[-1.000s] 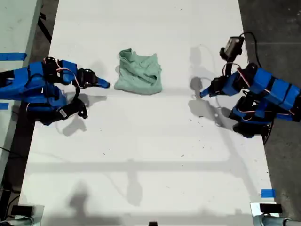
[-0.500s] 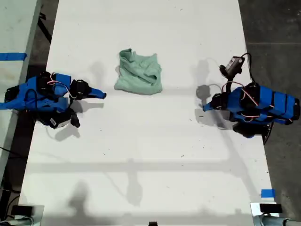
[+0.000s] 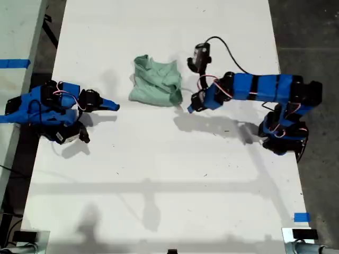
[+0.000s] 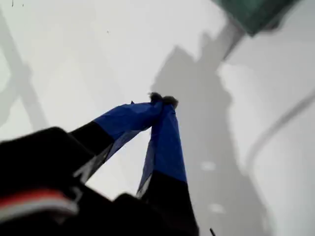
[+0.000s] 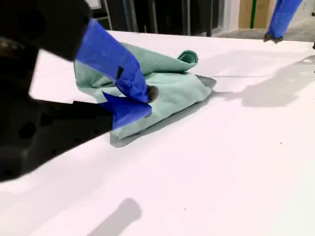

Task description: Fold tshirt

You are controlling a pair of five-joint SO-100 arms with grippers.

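My first claw (image 3: 189, 109), tips pinched together on nothing, has swung in from the edge of the table (image 3: 159, 174) at the exterior view's right to just beside the bunched mid-table tshirt (image 3: 156, 82), likely readying a grab, while my second claw (image 3: 114, 106) waits closed and empty.

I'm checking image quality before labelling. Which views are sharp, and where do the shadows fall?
Exterior view: sharp, evenly lit, soft grey arm shadows on the white table. First wrist view: soft and blurry, my first gripper casts a broad shadow, and the t-shirt is a smeared corner. Second wrist view: the t-shirt is clear, my second gripper slightly soft.
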